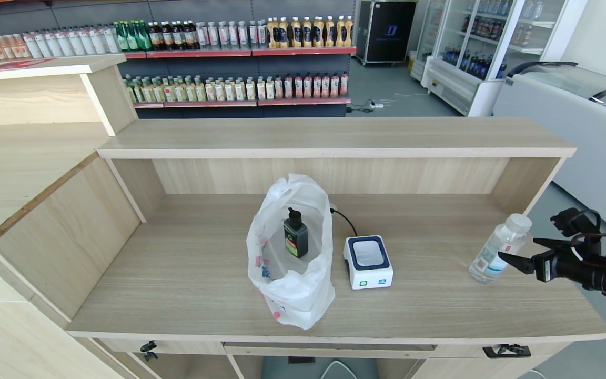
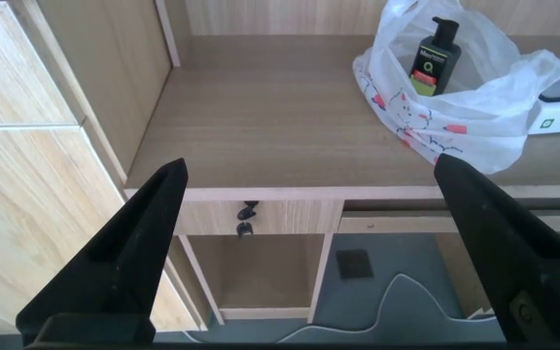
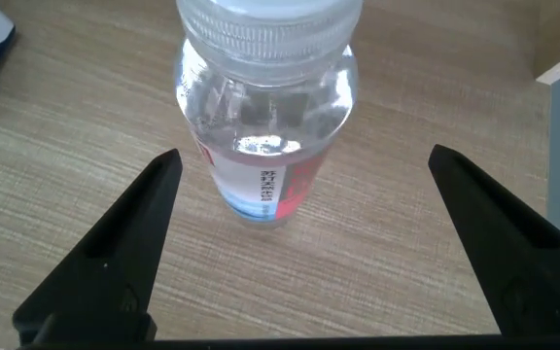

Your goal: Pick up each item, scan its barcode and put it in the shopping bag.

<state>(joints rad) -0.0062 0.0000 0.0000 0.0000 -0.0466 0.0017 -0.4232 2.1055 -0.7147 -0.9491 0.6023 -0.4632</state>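
Note:
A white plastic shopping bag (image 1: 290,273) stands open at the middle of the wooden counter (image 1: 187,284), with a dark pump bottle (image 1: 295,234) upright inside it. Just right of the bag sits the white and blue barcode scanner (image 1: 367,261). A clear water bottle (image 1: 498,247) stands upright near the counter's right end. My right gripper (image 1: 517,249) is open right beside it, fingers pointing at the bottle (image 3: 265,117) and apart from it; the right gripper (image 3: 304,154) holds nothing. My left gripper (image 2: 309,165) is open and empty, raised in front of the counter's left front edge, with the bag (image 2: 455,107) and pump bottle (image 2: 434,60) farther off.
A raised shelf (image 1: 334,137) runs along the counter's back, and a wooden side wall (image 1: 71,226) closes its left. The scanner's black cable (image 1: 344,218) trails behind the bag. Drawer handles (image 1: 505,350) sit under the front edge. Bare counter lies left of the bag.

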